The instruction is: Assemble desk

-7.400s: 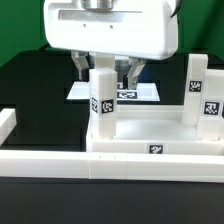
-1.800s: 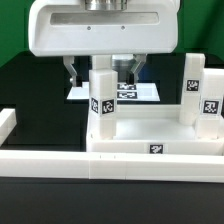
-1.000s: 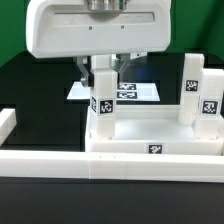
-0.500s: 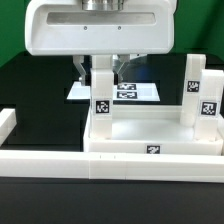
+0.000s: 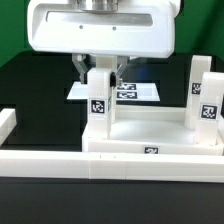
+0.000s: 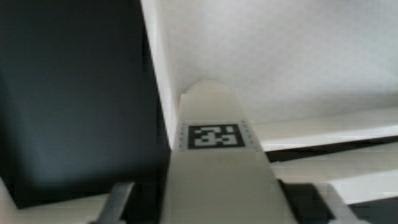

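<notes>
Tabletop: from my seat I see the white tray-like tabletop (image 5: 150, 132) low in the middle of the exterior frame, its raised rim running across to the right edge, a small tag on its front face

Held leg: a white square leg (image 5: 98, 100) stands upright at the tabletop's left front corner, just left of centre in the frame; its black-white tag faces me; in the wrist view the same leg (image 6: 217, 150) fills the middle of the frame with its tag showing

Other legs: two more tagged legs (image 5: 204, 95) stand upright at the right side of the exterior frame, on the tabletop's right end, one just behind the other

Gripper: the gripper (image 5: 100, 68) hangs under the large white arm housing in the upper centre; its dark fingers (image 5: 80, 68) sit on either side of the top of the held leg and I read them as pinching it, though the contact itself is small and soft in this view

Marker board: the marker board (image 5: 135, 91) lies flat on the dark table behind the held leg, mid frame

Border wall: the long white border wall (image 5: 45, 160) runs along the lower part of the frame, in front of the tabletop, with a raised end at the far left
</notes>
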